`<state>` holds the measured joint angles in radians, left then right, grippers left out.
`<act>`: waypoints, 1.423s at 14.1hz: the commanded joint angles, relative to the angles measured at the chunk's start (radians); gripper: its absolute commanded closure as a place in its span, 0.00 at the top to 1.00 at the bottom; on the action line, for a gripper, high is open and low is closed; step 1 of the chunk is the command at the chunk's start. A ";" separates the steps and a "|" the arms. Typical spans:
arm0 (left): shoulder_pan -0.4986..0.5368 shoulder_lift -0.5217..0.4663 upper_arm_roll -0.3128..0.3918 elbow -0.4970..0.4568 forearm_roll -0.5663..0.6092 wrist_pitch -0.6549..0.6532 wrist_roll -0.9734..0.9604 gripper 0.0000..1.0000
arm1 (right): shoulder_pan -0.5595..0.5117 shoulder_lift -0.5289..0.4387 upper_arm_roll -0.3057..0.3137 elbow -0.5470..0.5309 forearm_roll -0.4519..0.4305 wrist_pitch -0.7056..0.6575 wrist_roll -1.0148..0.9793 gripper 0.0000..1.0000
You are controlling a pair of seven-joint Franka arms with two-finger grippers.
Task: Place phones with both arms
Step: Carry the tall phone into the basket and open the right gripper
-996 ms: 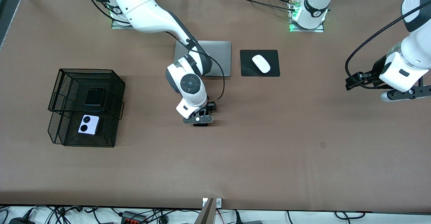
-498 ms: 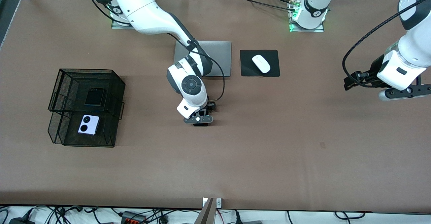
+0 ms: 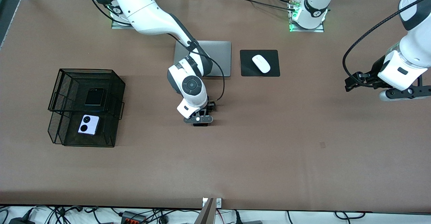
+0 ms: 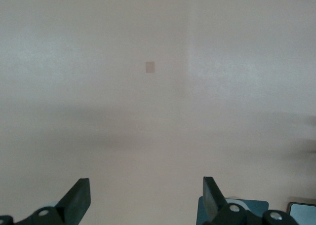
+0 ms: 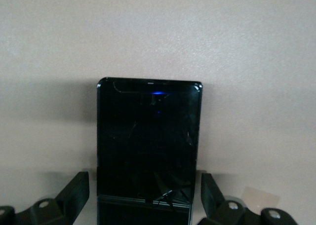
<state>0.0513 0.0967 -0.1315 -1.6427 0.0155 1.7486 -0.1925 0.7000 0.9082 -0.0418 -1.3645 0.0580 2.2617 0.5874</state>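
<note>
A long slim black phone (image 5: pixel 148 131) lies flat on the brown table near its middle. My right gripper (image 3: pixel 200 123) is low over it, open, one finger on each side of the phone's end (image 5: pixel 145 181), with a small gap at both fingers. In the front view the hand hides most of this phone. A small squarish black phone (image 3: pixel 94 96) lies on the upper tier of a black mesh basket (image 3: pixel 86 70), and a lilac-white phone (image 3: pixel 89 124) on its lower tier. My left gripper (image 4: pixel 146 186) hangs open and holds nothing, high over bare table at the left arm's end.
A silver laptop (image 3: pixel 220 57) lies closed between the bases, partly under the right arm. Beside it a white mouse (image 3: pixel 261 63) rests on a black pad (image 3: pixel 247 70). A small square mark (image 3: pixel 322 145) shows on the tabletop. The basket stands at the right arm's end.
The left arm's hand has barely moved. The right gripper has stayed over the long phone, still open.
</note>
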 commanded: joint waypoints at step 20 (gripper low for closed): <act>0.010 0.006 0.065 -0.013 -0.008 0.057 0.013 1.00 | -0.195 -0.330 -0.013 -0.068 -0.015 -0.327 -0.113 0.37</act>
<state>0.0689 0.1034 -0.0778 -1.6520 0.0155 1.7896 -0.1925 0.5571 0.6693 -0.0700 -1.3369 0.0552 1.9702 0.5296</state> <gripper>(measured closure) 0.000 0.220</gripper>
